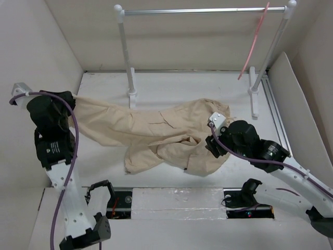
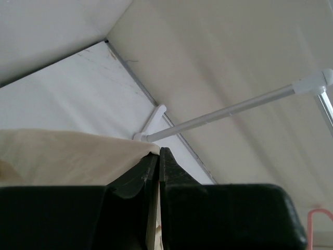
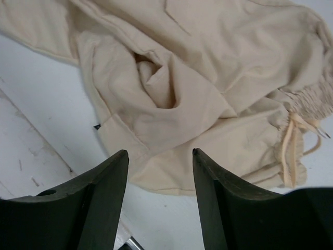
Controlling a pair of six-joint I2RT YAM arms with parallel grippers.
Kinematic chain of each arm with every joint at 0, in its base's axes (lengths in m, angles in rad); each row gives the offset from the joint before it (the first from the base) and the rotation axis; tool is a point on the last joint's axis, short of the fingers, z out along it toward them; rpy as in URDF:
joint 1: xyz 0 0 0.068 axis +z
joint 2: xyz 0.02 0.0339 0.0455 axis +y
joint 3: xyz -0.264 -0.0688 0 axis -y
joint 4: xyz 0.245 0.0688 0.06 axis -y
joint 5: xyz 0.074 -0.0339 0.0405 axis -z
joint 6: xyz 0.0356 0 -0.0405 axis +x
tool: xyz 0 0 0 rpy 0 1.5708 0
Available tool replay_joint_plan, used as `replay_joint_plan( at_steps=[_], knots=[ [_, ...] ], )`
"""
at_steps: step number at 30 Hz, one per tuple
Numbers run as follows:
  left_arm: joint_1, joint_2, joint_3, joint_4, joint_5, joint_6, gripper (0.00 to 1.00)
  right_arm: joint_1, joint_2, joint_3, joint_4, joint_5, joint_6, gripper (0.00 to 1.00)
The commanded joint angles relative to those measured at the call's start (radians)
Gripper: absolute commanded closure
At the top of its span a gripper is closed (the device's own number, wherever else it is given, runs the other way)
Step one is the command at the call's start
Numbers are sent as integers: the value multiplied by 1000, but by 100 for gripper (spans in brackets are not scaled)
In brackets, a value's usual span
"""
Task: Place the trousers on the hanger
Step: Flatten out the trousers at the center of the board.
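The beige trousers (image 1: 156, 133) lie crumpled across the middle of the white table. My left gripper (image 1: 70, 101) is at the far left, shut on the end of one trouser leg (image 2: 73, 156), with cloth pinched between its black fingers (image 2: 171, 172). My right gripper (image 3: 158, 156) is open and empty, well above the right part of the trousers (image 3: 171, 99) by the drawstring waistband (image 3: 296, 125). In the top view it is over the right of the cloth (image 1: 213, 143). The salmon-pink hanger (image 1: 255, 41) hangs from the right end of the rail.
A clothes rail with a silver bar (image 1: 203, 10) and white posts (image 1: 125, 52) stands at the back; its feet rest on the table behind the trousers. White walls close in the left, back and right. A recessed slot (image 1: 182, 200) runs along the near edge.
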Motion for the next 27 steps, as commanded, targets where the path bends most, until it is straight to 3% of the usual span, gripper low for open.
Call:
replay_joint_plan(
  at_steps=[1,3,6,8,9,10,11,12,14,15,18,20,23,24,27],
  knots=[
    [1,207,3,50,-18,2,100,-40,46,70,-11,41,-51,42],
    [1,319,25,106,-18,13,100,-81,63,79,-5,39,-64,41],
    [1,613,208,149,-39,54,100,-136,80,104,-12,41,-85,41],
    [-8,863,451,82,-62,86,100,-155,92,120,-29,45,-91,40],
    [-8,944,531,46,-67,126,87,-164,97,122,-38,54,-91,40],
    [-8,1076,675,-42,-82,129,84,-176,100,117,-43,85,-81,39],
    [-8,1111,706,-76,-93,123,79,-187,103,96,-48,97,-73,38],
    [-8,1123,696,-75,-94,125,67,-224,108,82,-48,111,-62,35],
    [15,1058,511,35,-39,115,53,-323,126,21,-5,124,-41,26],
    [15,1057,510,35,-39,115,51,-324,134,4,18,124,-41,24],
    [24,911,316,119,-4,89,43,-533,175,-50,182,26,-53,15],
    [-8,834,175,144,18,89,42,-702,255,-70,333,-107,-46,12],
    [-158,659,-11,167,15,117,45,-850,420,-87,518,-229,2,9],
    [-269,563,-54,167,13,120,46,-874,471,-74,543,-264,11,8],
    [-405,385,-249,140,-14,65,47,-890,655,-18,664,-362,24,7]
  ],
)
